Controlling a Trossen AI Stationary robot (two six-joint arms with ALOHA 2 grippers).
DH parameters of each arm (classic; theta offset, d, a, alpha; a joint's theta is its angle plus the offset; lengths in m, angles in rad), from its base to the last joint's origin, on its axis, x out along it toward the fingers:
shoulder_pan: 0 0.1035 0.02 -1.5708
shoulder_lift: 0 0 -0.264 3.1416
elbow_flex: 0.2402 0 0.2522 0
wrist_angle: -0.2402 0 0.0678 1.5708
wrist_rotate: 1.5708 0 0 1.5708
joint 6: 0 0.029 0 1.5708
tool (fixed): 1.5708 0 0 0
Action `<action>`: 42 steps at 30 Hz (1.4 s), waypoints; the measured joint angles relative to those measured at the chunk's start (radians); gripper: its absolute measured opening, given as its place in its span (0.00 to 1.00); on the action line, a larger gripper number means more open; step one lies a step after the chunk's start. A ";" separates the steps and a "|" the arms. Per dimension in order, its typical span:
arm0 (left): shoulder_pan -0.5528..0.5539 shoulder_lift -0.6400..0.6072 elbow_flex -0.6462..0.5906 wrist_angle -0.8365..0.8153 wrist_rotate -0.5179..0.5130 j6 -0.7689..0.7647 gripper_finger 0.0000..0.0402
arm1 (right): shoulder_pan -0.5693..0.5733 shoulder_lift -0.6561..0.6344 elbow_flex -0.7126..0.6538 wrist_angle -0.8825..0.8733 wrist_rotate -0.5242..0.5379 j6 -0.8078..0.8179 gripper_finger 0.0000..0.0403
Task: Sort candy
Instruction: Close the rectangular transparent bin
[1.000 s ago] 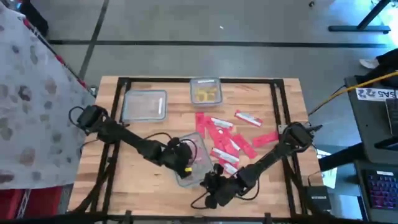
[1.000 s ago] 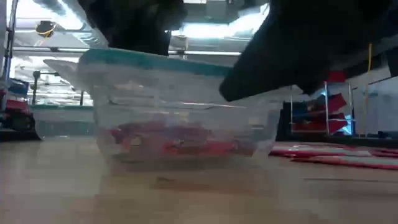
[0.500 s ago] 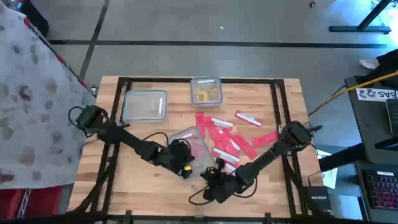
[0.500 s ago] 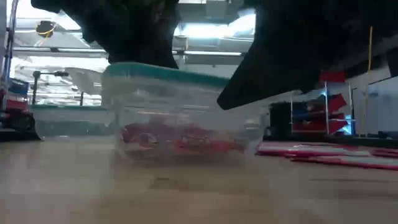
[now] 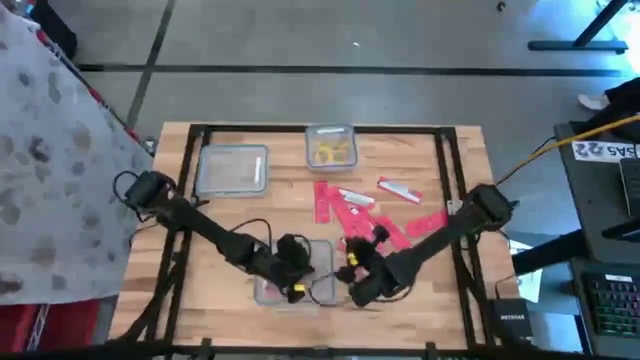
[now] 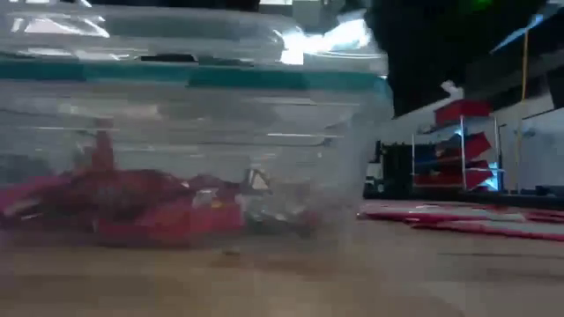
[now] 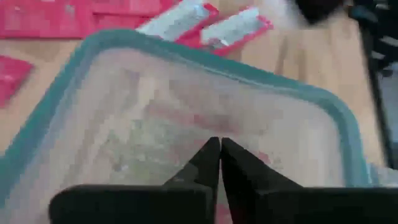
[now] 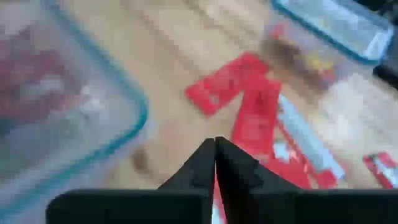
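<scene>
Hovering with fingers pressed together, the left gripper [image 7: 219,144] hangs over a teal-rimmed tub [image 7: 336,112] of red candy packets [image 6: 132,198]; the right gripper [image 8: 214,146], likewise closed, points toward loose packets [image 8: 258,118] beside it.

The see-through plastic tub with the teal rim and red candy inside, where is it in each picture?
High view: the clear plastic tub with the teal rim sits at the table's near edge, under the left claw.
Low view: it fills the picture's left and middle.
Left wrist view: it fills most of the picture.
Right wrist view: its corner is at the left.
Shared landmark: the loose flat red candy packets beside it.
</scene>
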 joint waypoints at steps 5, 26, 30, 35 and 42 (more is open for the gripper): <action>0.031 0.001 0.005 -0.048 -0.023 -0.011 0.00 | 0.057 -0.005 0.025 0.242 -0.147 -0.196 0.00; 0.065 0.002 0.005 -0.067 -0.041 -0.044 0.00 | -0.070 0.075 0.023 -0.003 -0.138 -0.172 0.00; 0.061 0.003 0.006 -0.066 -0.026 -0.054 0.00 | -0.051 0.047 0.028 -0.083 -0.083 -0.094 0.00; 0.052 0.003 0.007 -0.077 -0.033 -0.060 0.00 | 0.019 0.029 0.041 -0.095 -0.095 -0.058 0.00; 0.051 0.003 0.006 -0.081 -0.041 -0.063 0.00 | 0.104 0.009 0.071 -0.038 -0.174 -0.064 0.00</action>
